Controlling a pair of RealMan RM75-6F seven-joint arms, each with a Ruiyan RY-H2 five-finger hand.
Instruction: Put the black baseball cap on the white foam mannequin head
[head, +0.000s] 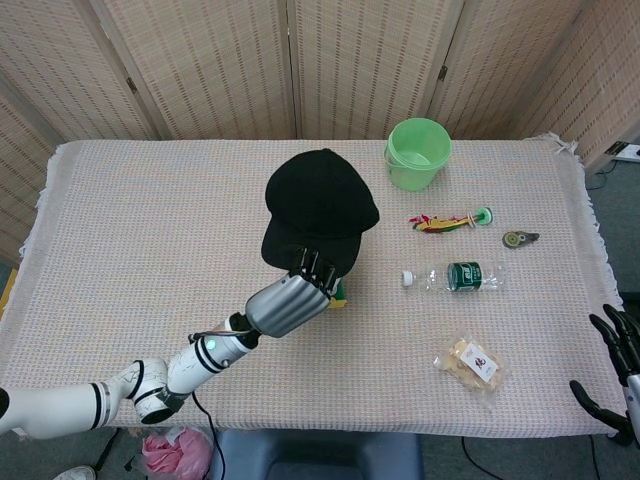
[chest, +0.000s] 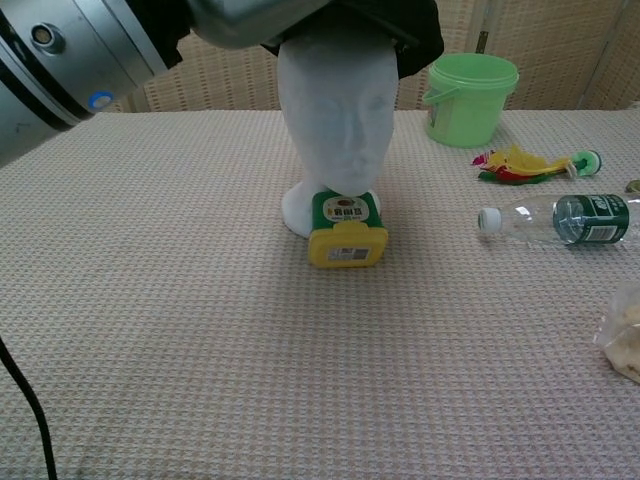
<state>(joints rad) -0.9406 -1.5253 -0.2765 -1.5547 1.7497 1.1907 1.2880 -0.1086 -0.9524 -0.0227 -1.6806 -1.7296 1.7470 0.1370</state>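
Silver left hand (head: 288, 303) with fingers (head: 312, 266) gripping the brim of the black baseball cap (head: 320, 205), cap sitting over the white foam mannequin head (chest: 336, 130), yellow-green box (chest: 346, 232) touching the head's base, black right hand (head: 618, 362) far right off the desk edge, fingers spread, holding nothing

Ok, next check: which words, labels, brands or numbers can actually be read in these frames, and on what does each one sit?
None can be read outright.
Green-and-yellow box in front of the mannequin head: label with characters and a barcode-like patch, too blurred.
Water bottle: dark green label with white print, too small.
Snack bag: red mark, unreadable.
Black cap, held by the left hand: no visible lettering.
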